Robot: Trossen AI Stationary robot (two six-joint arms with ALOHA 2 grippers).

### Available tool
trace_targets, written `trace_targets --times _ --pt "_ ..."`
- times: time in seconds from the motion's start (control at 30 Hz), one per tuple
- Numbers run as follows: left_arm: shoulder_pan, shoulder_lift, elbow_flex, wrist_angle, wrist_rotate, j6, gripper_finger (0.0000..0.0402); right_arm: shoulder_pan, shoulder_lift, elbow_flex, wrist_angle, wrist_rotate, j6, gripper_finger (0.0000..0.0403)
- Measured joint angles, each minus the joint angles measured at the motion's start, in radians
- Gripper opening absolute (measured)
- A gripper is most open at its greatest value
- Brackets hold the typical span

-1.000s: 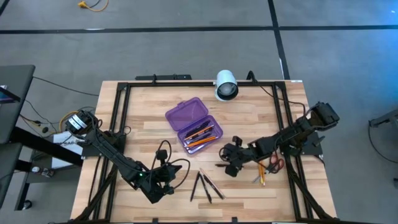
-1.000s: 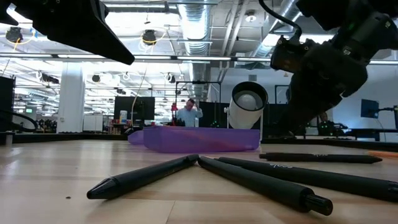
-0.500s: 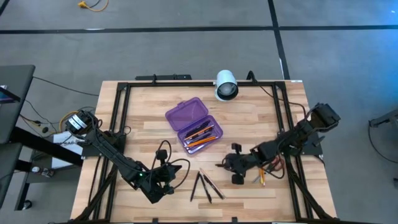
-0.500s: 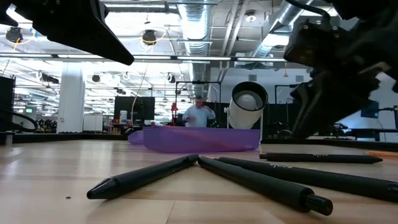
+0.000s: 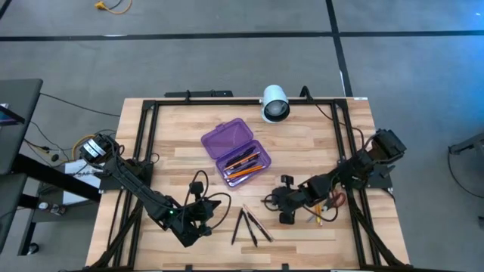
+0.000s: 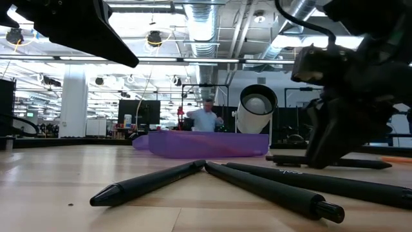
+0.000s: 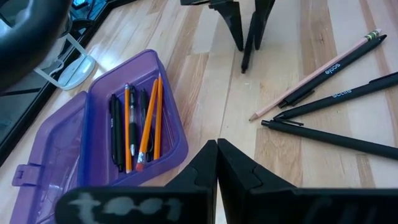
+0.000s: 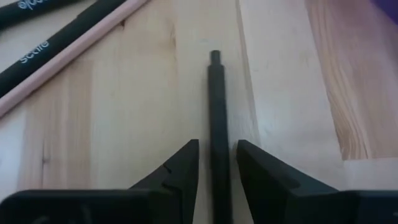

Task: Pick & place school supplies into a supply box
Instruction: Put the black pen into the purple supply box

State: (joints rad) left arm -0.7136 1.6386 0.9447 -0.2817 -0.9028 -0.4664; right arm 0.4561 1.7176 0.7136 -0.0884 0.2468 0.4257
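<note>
1. The right pincer [image 8: 216, 163] is down at the worktop [image 5: 302, 151], its fingers parted on either side of a black pen [image 8: 217, 118] lying flat; whether they touch it cannot be told.
2. The left pincer [image 7: 216, 149] is shut on nothing, near the front left of the worktop.
3. The purple supply box [image 5: 236, 149] lies open mid-worktop, holding pencils and pens [image 7: 138, 127].
4. More black pens [image 5: 248, 225] lie in front of it; scissors [image 5: 333, 200] lie near the right edge.
</note>
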Motion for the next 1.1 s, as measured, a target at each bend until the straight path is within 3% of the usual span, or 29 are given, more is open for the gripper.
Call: trace_targets --times 0.23,0.47,0.87,1.1 --pt "0.0 0.0 0.0 0.0 0.001 0.0 0.0 -0.007 -0.004 0.052 -0.126 0.006 -0.001 0.0104" --pt "0.0 0.0 0.0 0.0 0.006 0.0 0.0 -0.028 -0.008 0.061 -0.23 -0.057 0.076 0.0067" --pt "0.0 0.0 0.0 0.0 0.006 0.0 0.0 -0.053 -0.01 0.061 -0.239 -0.099 0.087 0.0023" --pt "0.0 0.0 0.0 0.0 0.006 0.0 0.0 -0.052 -0.008 0.08 -0.262 -0.094 0.011 0.0007"
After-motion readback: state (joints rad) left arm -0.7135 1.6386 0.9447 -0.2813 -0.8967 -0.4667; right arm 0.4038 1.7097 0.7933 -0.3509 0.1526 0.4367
